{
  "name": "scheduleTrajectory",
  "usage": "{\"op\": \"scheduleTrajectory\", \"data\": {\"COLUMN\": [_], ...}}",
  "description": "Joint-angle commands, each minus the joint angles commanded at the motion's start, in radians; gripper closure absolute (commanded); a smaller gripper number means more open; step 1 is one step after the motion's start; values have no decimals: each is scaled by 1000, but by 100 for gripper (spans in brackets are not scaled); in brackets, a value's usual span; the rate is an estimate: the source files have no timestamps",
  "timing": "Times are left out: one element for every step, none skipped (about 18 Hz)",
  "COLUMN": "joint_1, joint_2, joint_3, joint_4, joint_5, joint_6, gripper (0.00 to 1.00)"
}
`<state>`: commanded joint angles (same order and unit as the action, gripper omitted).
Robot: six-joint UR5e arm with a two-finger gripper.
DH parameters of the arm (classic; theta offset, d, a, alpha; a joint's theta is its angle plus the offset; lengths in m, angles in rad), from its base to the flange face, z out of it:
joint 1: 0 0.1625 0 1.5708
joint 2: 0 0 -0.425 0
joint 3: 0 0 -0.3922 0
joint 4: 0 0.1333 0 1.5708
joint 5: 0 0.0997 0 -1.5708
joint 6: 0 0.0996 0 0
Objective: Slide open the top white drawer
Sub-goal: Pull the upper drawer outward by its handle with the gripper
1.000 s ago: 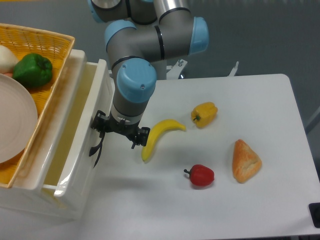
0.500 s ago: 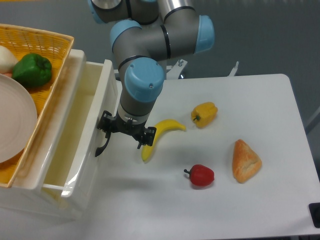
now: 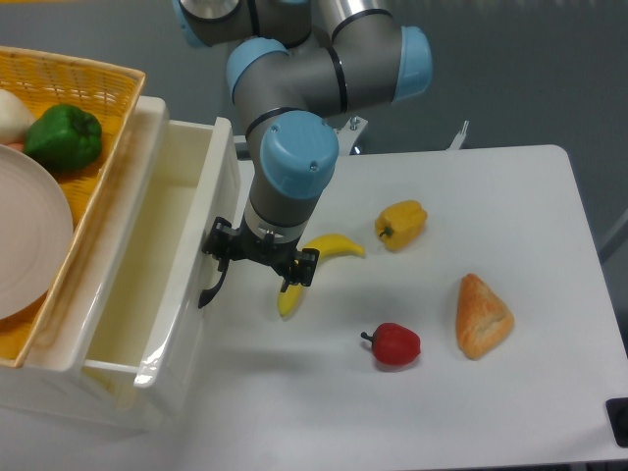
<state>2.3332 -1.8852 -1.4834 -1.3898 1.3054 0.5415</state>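
The top white drawer [image 3: 147, 285] juts out left of the table [image 3: 510, 412]; the gripper [image 3: 257, 257] sits at its front; the banana [image 3: 312, 263] lies just right; the basket [image 3: 93, 177] rests above.

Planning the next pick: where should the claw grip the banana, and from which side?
Grip the banana at its exposed upper-right half, coming straight down with fingers across its narrow width. It lies flat, curving; its lower end sits under the claw, by the top white drawer.

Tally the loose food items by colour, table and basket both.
Yellow: 2, banana and yellow pepper
Red: 1, red pepper
Green: 1, green pepper in the basket
Tan: 1, bread
White: 1, item at the frame's left edge, kind unclear
Total: 6
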Motion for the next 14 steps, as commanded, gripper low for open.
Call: {"op": "scheduleTrajectory", "data": {"joint_1": [2, 6, 9, 12, 14, 18, 24, 26, 28, 35, 40, 41, 47, 52], "joint_2": [0, -2, -2, -2, -2, -2, -2, -2, -2, 0, 0, 0, 0, 0], "joint_3": [0, 0, 0, 0, 0, 0, 0, 0, 0, 2, 0, 2, 2, 3], "joint_4": [0, 0, 0, -2, -2, -2, -2, -2, -2, 0, -2, 0, 0, -2], "joint_5": [-2, 0, 0, 0, 0, 0, 0, 0, 0, 0, 0, 0, 0, 0], "joint_6": [0, 0, 3, 15, 21, 21, 23, 23, 23, 23, 25, 25, 29, 37], "gripper": [0, 0, 0, 0, 0, 0, 0, 0, 0, 0, 0, 0, 0, 0]}}
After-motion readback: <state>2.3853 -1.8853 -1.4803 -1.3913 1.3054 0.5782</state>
